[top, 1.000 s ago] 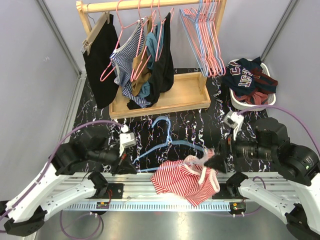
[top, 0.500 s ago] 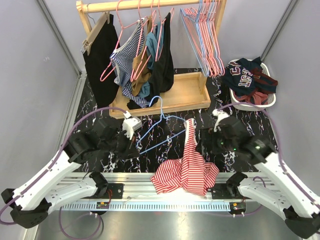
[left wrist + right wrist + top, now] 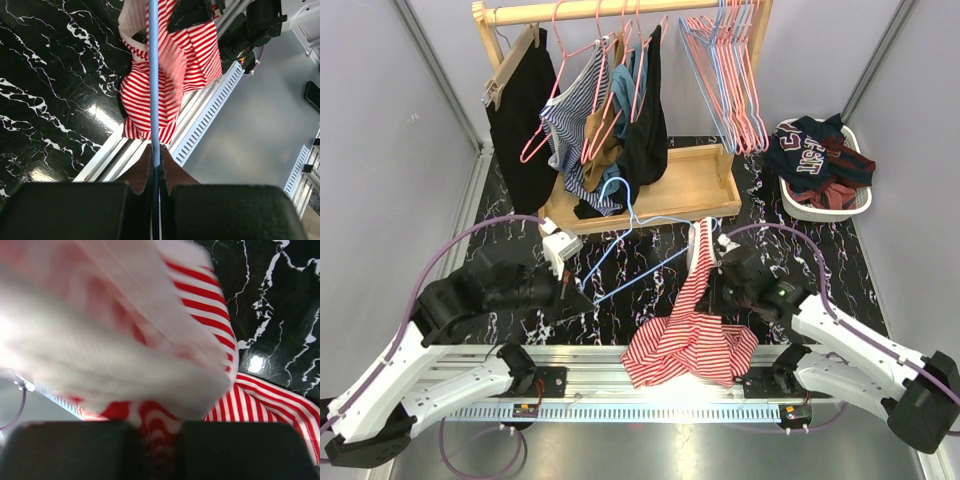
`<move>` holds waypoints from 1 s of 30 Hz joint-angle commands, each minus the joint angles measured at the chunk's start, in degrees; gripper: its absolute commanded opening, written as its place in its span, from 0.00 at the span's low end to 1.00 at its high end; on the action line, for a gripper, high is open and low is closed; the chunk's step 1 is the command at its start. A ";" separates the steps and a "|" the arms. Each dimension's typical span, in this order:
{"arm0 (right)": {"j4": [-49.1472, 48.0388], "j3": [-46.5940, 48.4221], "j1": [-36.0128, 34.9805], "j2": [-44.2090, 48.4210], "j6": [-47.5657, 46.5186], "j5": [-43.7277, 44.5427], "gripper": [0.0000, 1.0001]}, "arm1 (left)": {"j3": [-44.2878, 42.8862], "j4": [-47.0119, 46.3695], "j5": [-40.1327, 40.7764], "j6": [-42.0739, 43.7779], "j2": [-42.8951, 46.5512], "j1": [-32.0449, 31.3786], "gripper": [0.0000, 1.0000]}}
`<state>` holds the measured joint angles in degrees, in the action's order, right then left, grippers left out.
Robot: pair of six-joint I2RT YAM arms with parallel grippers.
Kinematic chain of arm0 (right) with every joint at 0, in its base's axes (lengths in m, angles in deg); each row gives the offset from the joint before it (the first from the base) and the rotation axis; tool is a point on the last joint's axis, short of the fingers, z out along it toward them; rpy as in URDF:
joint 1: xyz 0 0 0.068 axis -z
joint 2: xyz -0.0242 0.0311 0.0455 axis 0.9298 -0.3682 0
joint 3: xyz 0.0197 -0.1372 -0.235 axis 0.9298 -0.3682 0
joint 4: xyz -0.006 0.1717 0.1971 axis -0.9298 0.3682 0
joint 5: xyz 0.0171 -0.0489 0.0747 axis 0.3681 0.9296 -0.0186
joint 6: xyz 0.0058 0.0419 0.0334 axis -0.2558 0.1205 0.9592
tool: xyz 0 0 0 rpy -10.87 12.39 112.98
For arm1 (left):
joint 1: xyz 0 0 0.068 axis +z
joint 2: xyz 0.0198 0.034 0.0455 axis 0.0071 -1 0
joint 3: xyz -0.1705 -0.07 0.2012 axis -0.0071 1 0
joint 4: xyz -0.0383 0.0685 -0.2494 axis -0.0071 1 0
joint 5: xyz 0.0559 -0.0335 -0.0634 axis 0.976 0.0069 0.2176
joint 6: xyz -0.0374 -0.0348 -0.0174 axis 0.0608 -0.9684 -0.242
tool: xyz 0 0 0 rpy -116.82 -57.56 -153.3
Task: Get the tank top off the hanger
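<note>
Separating garment from hanger looks like the step in hand. The left gripper (image 3: 156,156) is clenched on the blue wire hanger (image 3: 153,75). The right gripper (image 3: 155,432) pinches the red-and-white striped tank top (image 3: 692,338) below a strap that the hanger's arm holds up, while the body lies bunched at the near edge of the worktop (image 3: 800,255). The strap has not yet cleared the hanger's arm; next the two likely need drawing further apart

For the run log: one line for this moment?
left gripper shut on blue hanger | right gripper shut on tank top | strap raised
</note>
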<state>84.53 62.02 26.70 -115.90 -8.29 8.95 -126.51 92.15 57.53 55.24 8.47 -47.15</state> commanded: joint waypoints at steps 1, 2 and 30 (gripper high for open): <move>-3.69 -0.02 -1.37 -1.40 3.46 0.66 0.00 | -0.05 -3.16 0.88 -1.01 -0.23 0.07 0.00; -2.11 0.68 -1.37 -0.35 3.81 5.20 0.00 | 0.22 -1.77 1.58 -0.83 -0.23 0.07 0.00; 16.09 14.39 -1.20 0.13 10.93 36.61 0.01 | 9.11 3.17 -18.56 -1.36 9.09 0.07 0.00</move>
<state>105.01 75.70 25.66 -110.59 2.68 45.69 -116.34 99.36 43.41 53.95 16.64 -47.15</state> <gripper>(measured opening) 0.034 0.019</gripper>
